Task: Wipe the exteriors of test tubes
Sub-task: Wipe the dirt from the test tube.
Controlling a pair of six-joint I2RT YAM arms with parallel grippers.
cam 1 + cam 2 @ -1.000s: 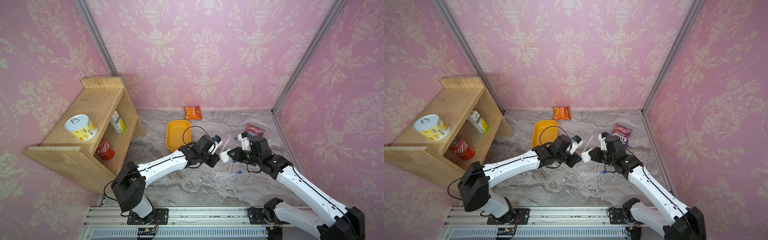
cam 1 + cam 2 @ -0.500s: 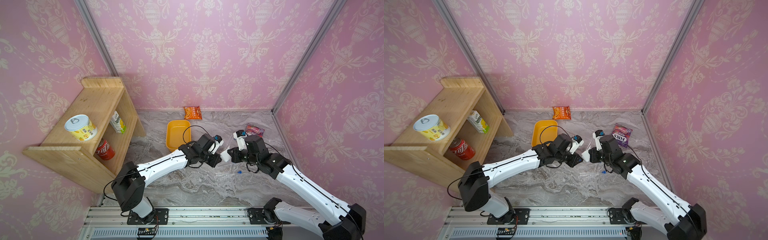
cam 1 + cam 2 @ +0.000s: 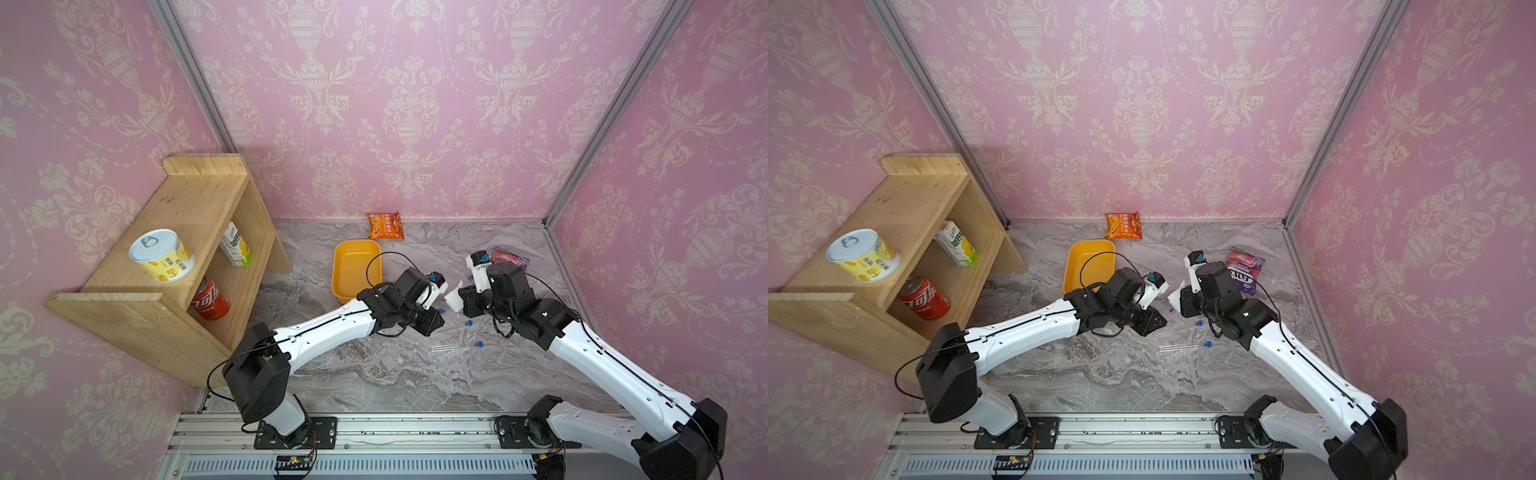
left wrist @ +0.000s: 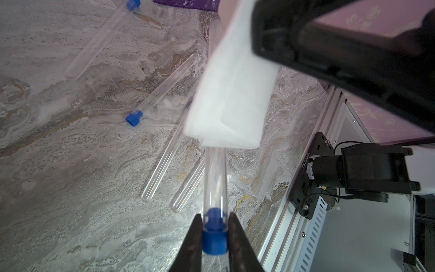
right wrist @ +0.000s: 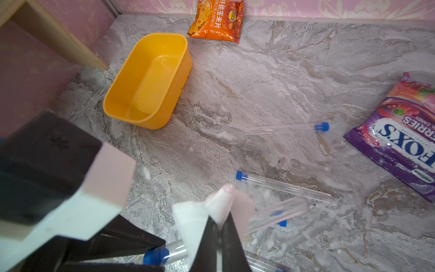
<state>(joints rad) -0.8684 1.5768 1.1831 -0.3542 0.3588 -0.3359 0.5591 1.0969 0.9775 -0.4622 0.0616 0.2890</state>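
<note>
My left gripper (image 4: 214, 219) is shut on the blue-capped end of a clear test tube (image 4: 215, 179), held above the table. The tube runs into a folded white wipe (image 4: 230, 94) that wraps around it. My right gripper (image 5: 220, 223) is shut on that wipe (image 5: 188, 219); the tube's capped end (image 5: 164, 254) shows on one side of it and the bare end (image 5: 277, 212) on the other. In both top views the two grippers (image 3: 434, 316) (image 3: 462, 300) meet at mid-table. Several more test tubes (image 3: 453, 345) (image 3: 1183, 346) (image 4: 162, 89) (image 5: 284, 128) lie loose on the marble.
A yellow tub (image 3: 337, 266) stands behind the left arm, with an orange snack bag (image 3: 385, 225) at the back wall. A purple candy bag (image 5: 400, 136) lies by the right wall. A wooden shelf (image 3: 195, 199) with cans and a carton fills the left side.
The right arm has moved a little up and back, away from the left gripper, bringing the wipe along the held tube. The left arm has stayed put.
</note>
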